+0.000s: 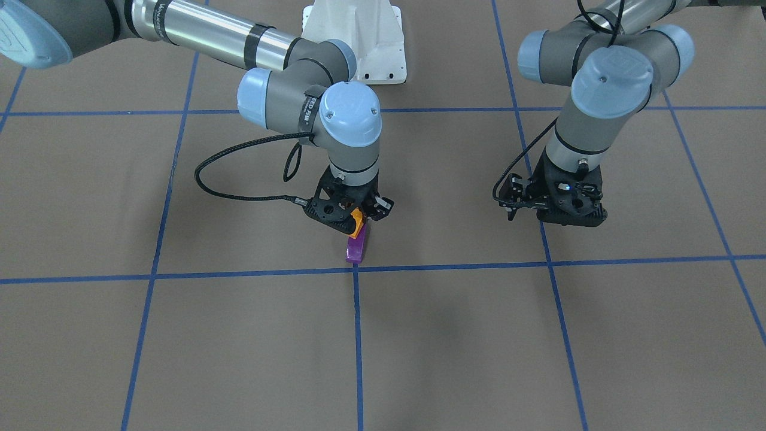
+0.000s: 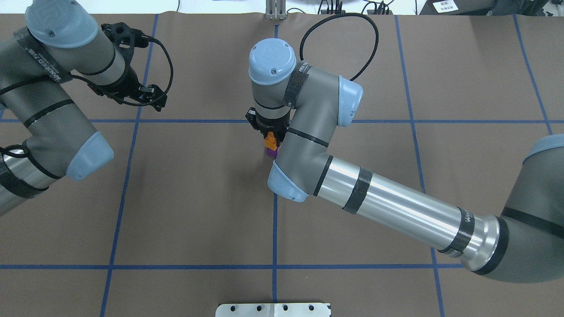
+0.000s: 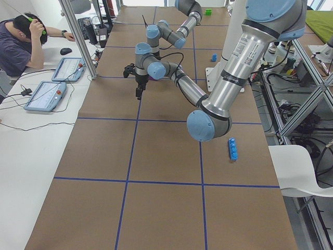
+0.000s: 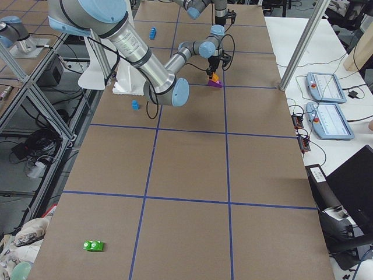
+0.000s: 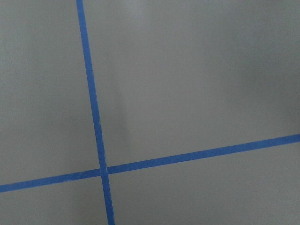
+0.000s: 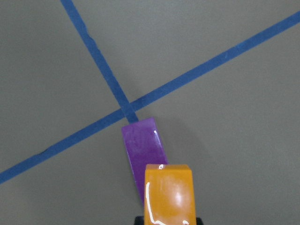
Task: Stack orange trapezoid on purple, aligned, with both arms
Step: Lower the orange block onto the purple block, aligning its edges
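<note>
The purple brick (image 1: pixel 355 248) lies on the brown table on a blue tape line, just short of a tape crossing. My right gripper (image 1: pixel 359 226) is shut on the orange trapezoid (image 1: pixel 357 222) and holds it right over the purple brick's end nearest the robot. I cannot tell whether the two touch. In the right wrist view the orange trapezoid (image 6: pixel 168 194) overlaps the near end of the purple brick (image 6: pixel 143 143). My left gripper (image 1: pixel 559 216) hangs over bare table well off to the side, with nothing seen in it. Its fingers are open.
The white robot base (image 1: pixel 354 42) stands behind the bricks. A long blue brick (image 3: pixel 232 149), a small blue brick (image 4: pixel 135 105) and a green brick (image 4: pixel 93 245) lie far off. An operator (image 3: pixel 18 44) sits at the side table with tablets.
</note>
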{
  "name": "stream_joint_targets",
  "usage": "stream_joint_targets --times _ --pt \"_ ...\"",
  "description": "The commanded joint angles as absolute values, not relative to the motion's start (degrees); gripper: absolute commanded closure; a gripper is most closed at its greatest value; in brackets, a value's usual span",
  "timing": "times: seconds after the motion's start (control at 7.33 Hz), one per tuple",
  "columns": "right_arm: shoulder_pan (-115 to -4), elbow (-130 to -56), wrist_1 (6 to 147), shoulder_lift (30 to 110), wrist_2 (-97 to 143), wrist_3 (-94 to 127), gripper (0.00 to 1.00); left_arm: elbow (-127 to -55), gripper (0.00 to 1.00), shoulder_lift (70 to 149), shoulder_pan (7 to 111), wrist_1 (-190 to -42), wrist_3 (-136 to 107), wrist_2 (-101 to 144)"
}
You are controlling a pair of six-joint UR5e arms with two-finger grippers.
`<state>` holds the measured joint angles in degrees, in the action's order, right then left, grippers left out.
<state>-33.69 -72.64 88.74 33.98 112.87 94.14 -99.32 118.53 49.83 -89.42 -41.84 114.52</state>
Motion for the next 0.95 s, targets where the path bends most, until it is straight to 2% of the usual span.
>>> stream_joint_targets --times 0.0,0.82 --pt "-33.7 -72.6 88.5 34.0 112.8 93.7 1.00 -99.3 0.00 118.6 49.8 -89.4 -41.8 114.5" --pt "-33.1 -72.6 88.3 34.0 110.7 93.2 1.00 -99.2 0.00 118.5 49.8 -89.4 -41.8 114.5"
